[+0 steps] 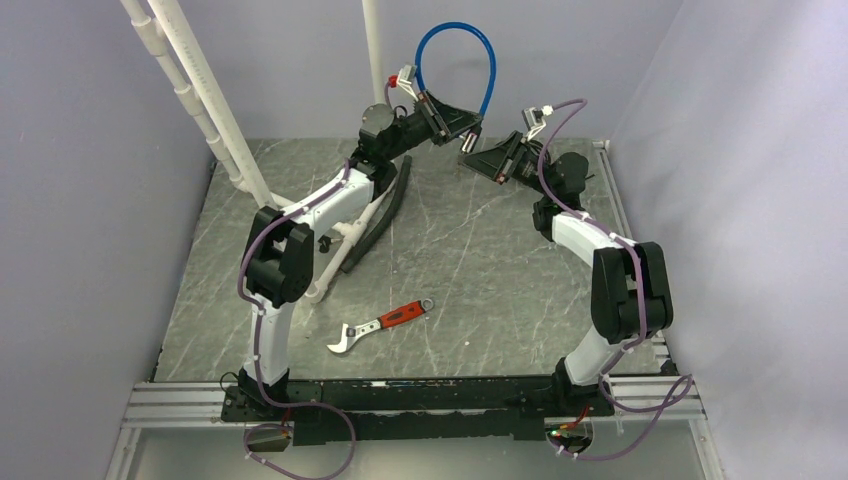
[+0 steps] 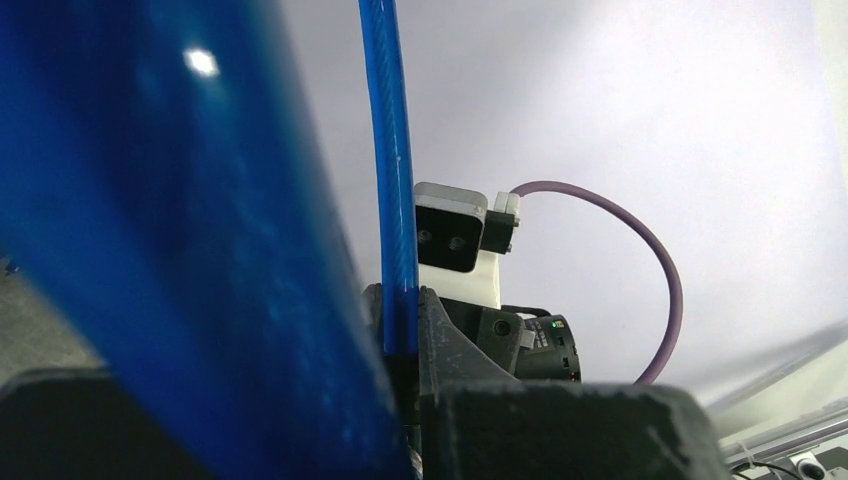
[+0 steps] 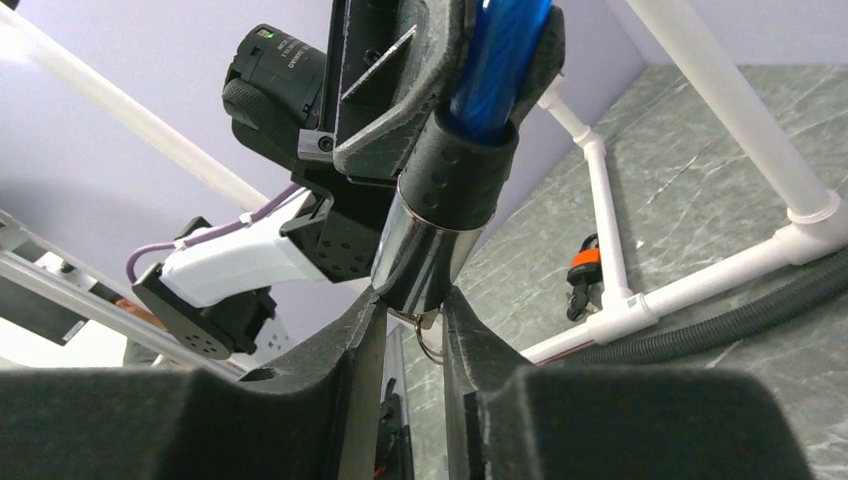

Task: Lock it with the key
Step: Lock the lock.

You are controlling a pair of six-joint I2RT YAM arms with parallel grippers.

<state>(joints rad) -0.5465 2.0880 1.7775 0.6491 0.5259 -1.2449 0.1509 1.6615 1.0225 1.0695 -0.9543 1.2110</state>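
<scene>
A blue cable lock (image 1: pixel 455 50) hangs in the air at the back of the table. My left gripper (image 1: pixel 452 118) is shut on its black collar. In the left wrist view the blue cable (image 2: pixel 398 200) runs up between my fingers. The right wrist view shows the lock's chrome cylinder (image 3: pixel 418 255) pointing down at me, and the key (image 3: pixel 424 318) with its wire ring sticks out of the end. My right gripper (image 3: pixel 412 322) is closing its two pads on either side of the key head, just below the cylinder. From above, the right gripper (image 1: pixel 480 150) meets the lock's end tip to tip.
A red-handled wrench (image 1: pixel 380 325) lies on the grey table (image 1: pixel 500 260) near the front. A white pipe frame (image 1: pixel 215 110) and a black corrugated hose (image 1: pixel 385 215) stand at the back left. A small orange and black padlock (image 3: pixel 582 272) rests by a pipe.
</scene>
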